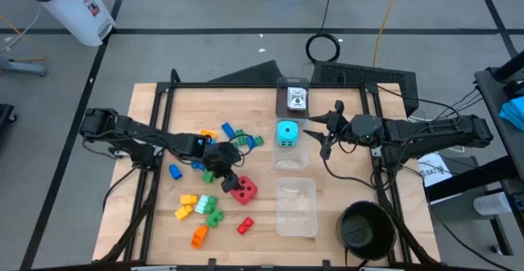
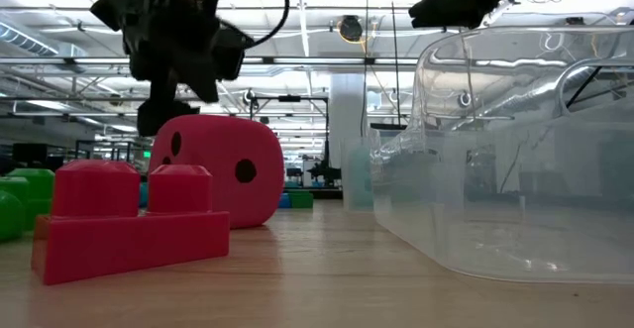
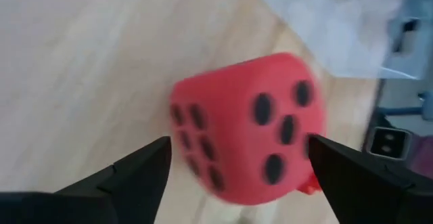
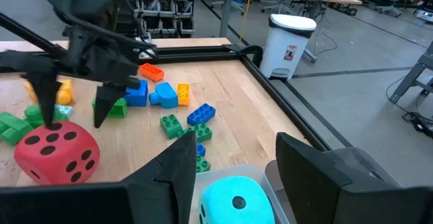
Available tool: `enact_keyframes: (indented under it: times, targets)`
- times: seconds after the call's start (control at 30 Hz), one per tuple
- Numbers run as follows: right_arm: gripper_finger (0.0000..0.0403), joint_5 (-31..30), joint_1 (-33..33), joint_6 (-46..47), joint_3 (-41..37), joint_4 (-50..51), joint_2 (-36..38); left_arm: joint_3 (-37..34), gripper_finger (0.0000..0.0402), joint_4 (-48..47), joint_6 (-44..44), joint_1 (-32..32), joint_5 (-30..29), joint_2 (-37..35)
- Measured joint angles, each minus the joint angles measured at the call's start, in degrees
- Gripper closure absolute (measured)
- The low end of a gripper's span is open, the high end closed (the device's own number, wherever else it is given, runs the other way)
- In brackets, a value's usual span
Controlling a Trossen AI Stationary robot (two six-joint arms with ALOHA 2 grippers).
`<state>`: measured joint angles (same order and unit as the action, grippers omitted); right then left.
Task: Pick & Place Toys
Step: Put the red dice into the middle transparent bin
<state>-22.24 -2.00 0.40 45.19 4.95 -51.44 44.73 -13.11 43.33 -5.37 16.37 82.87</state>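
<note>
Near edge of counter (image 1: pixel 164 99): red brick (image 2: pixel 129 219) w/ two studs, lying flat by an empty clear box (image 1: pixel 295 207); orange brick (image 1: pixel 199 236), yellow and green ones just past it.

Mid counter: red die (image 1: pixel 243 190), rounded corners, black oval pips, sits on the wood. Left claw (image 1: pixel 227 177) hangs right over it, fingers spread wide to either side of the die, not gripping; fingertips (image 4: pixel 49 112) clear of its top in right wrist view.

Farther back: blue, orange, green bricks scattered near left arm. Cyan die (image 1: pixel 286 133), black pips, in a second clear box. Right claw (image 1: pixel 326 132) hovers just beside that box, fingers part open, nothing held.
</note>
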Motion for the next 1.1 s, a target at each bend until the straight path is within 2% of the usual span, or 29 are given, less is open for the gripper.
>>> enact_keyframes:
  times: [0.27, 0.6, 0.73, 0.93, 1.1]
  targets:
    - [0.0232, -0.1, 0.0, 0.0, 0.0, 0.0, 0.0, 0.0, 0.0039, 3.8, 1.4, -1.9, -1.6, 1.3]
    - [0.0232, -0.1, 0.0, 0.0, 0.0, -0.2, 0.0, 0.3, 0.0042, 6.3, 3.9, -2.2, -0.2, 8.3]
    - [0.0232, -0.1, 0.0, 0.0, 0.0, -0.2, 0.0, 0.3, 0.0077, 5.9, 4.4, -2.2, -0.1, 9.4]
    - [0.0232, -0.1, 0.0, 0.0, 0.0, -0.2, 0.0, 0.2, 0.0181, 5.3, 4.5, -2.2, 0.7, 9.4]
    - [0.0232, -0.1, 0.0, 0.0, 0.0, -0.2, 0.0, 0.2, 0.0196, 3.8, 4.8, -2.2, 1.0, 9.4]
